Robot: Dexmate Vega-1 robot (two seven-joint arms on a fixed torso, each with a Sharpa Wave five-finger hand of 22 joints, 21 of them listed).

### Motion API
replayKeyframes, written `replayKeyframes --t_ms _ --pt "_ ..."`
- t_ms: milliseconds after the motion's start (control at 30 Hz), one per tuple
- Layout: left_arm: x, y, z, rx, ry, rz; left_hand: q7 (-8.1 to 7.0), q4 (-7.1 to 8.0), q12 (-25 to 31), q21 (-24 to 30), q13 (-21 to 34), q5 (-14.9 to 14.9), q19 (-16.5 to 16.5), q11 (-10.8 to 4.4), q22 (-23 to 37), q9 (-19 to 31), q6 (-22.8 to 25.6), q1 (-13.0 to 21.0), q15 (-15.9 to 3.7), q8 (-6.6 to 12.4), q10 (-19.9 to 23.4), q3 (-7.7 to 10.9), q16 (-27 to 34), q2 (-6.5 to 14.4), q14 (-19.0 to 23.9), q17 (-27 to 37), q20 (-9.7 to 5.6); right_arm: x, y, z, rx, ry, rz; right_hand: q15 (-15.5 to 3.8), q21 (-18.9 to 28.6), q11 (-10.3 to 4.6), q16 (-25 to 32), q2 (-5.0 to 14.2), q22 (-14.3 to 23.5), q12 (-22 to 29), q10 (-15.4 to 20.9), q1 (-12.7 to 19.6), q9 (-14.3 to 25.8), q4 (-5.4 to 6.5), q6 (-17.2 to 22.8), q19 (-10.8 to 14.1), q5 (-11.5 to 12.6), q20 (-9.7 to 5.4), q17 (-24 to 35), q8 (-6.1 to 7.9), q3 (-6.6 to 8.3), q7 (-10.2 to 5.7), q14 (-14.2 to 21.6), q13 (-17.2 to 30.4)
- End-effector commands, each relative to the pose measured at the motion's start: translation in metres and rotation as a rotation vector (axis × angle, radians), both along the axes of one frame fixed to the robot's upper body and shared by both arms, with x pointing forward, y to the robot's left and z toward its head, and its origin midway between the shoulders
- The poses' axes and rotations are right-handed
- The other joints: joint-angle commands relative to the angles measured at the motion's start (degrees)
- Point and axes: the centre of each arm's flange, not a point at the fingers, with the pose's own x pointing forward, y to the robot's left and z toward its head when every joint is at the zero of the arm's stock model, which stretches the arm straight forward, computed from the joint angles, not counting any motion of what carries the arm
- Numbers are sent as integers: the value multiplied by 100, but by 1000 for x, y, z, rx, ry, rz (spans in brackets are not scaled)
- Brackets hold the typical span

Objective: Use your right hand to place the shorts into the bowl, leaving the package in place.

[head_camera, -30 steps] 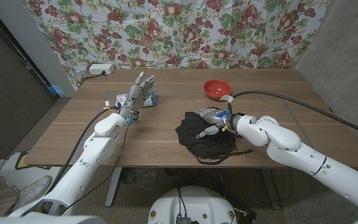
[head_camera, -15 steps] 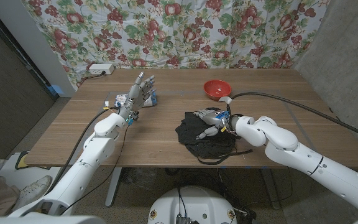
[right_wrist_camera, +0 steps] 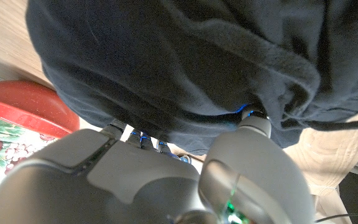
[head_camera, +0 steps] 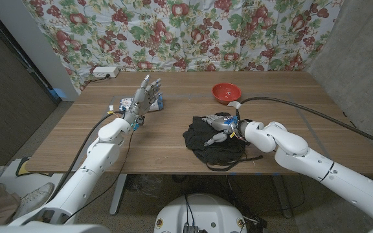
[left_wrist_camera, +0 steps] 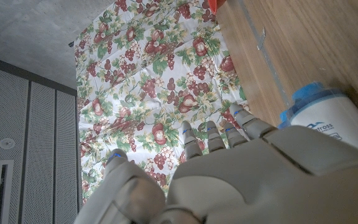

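Pressing into the shorts (head_camera: pixel 214 140), the right hand (head_camera: pixel 219 125) sits a touch lower on the cloth than a second ago; the change is small, only a slight shift of hand and forearm, with the shorts' outline on the table (head_camera: pixel 76 149) about as before. Right wrist view: fingers (right_wrist_camera: pixel 253 121) resting on the dark cloth, tips in view, thumb against the fabric, so the hand looks to be closing on the cloth, but whether it has a firm hold I cannot tell. Shorts lie near the table's front edge, right of middle, not yet lifted, a drawstring trailing toward the front edge. Bowl (head_camera: pixel 226 92), red, stands behind them toward the back edge, apart from the cloth. Package (head_camera: pixel 135 103) sits toward the back left part of the table, unmoved. Left hand (head_camera: pixel 144 97) is raised just beside the package, fingers apart, holding nothing, same place as before. Judgement: the grasp is under way; lift and carry to the bowl are still to do.
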Motion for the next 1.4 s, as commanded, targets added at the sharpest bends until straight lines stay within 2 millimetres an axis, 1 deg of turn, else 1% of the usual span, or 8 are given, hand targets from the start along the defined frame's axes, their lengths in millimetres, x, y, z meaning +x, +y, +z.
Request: replayKeyframes --t_ms 33,267,467,633,767,900,1067,1400 --pt "2 -1 0 1 1 -3 -8 -11 29 47 14 24 14 -31 14 25 29 -39 32 -16 34 -15 24 12 -30 14 -22 3 -1 -2 6 4 -9 1 49 16 50 -29 15 134 57 125 16 -9 -6 197 76 120 -2 114 -71 70 111 16" --pt "3 -1 0 -1 2 -1 -18 -9 31 47 14 26 16 -27 14 25 25 -41 33 -19 40 -23 24 12 -30 14 -20 5 0 -3 8 11 -9 -102 67 -171 73 -68 20 254 385 252 21 -3 462 434 127 120 10 219 -103 113 411 66" --pt "2 -1 -1 -4 2 1 -16 -7 28 49 14 27 19 -30 14 25 26 -43 36 -19 34 -31 24 12 -30 14 -26 8 1 -3 5 15 -7 -178 101 -111 78 -29 30 324 532 341 39 12 668 640 162 -25 31 255 -97 31 551 118" --pt "3 -1 -1 -7 4 1 -14 -6 27 48 14 27 19 -29 14 25 26 -44 38 -19 32 -37 24 12 -30 14 -21 10 1 -3 5 15 -9 -274 120 -64 83 20 42 362 565 396 69 38 1011 798 186 -121 61 356 -95 87 642 179" --pt "3 -2 -1 -7 4 2 -15 -5 27 49 14 28 20 -29 14 25 28 -46 36 -19 32 -41 24 12 -30 14 -21 10 1 -4 7 16 -5 -507 143 -125 111 102 56 383 546 455 102 55 1145 930 202 -199 96 395 -69 52 734 238" --pt "4 -3 -2 -7 6 1 -15 -3 27 49 14 29 21 -27 14 25 27 -47 38 -20 34 -45 24 12 -29 14 -20 11 1 -4 16 13 -2 -717 178 -358 144 294 92 412 452 593 194 61 1093 1079 192 -262 177 394 22 -226 765 360" --pt "5 -4 -2 -5 8 0 -11 -2 28 46 14 30 14 -19 14 25 28 -49 32 -20 36 -52 24 12 -29 14 -12 11 1 -5 30 6 -6 -832 328 -424 216 543 155 654 574 905 398 6 1143 1472 109 -372 306 502 209 -526 919 605" --pt "6 -6 -3 -6 11 -6 -13 3 28 46 14 31 12 -29 15 25 29 -54 26 -21 38 -66 25 13 -27 14 3 10 1 -5 43 3 -13 -1100 571 -582 506 685 256 1399 1009 1457 815 -35 1170 1962 -96 -643 654 720 551 -537 1626 1244"
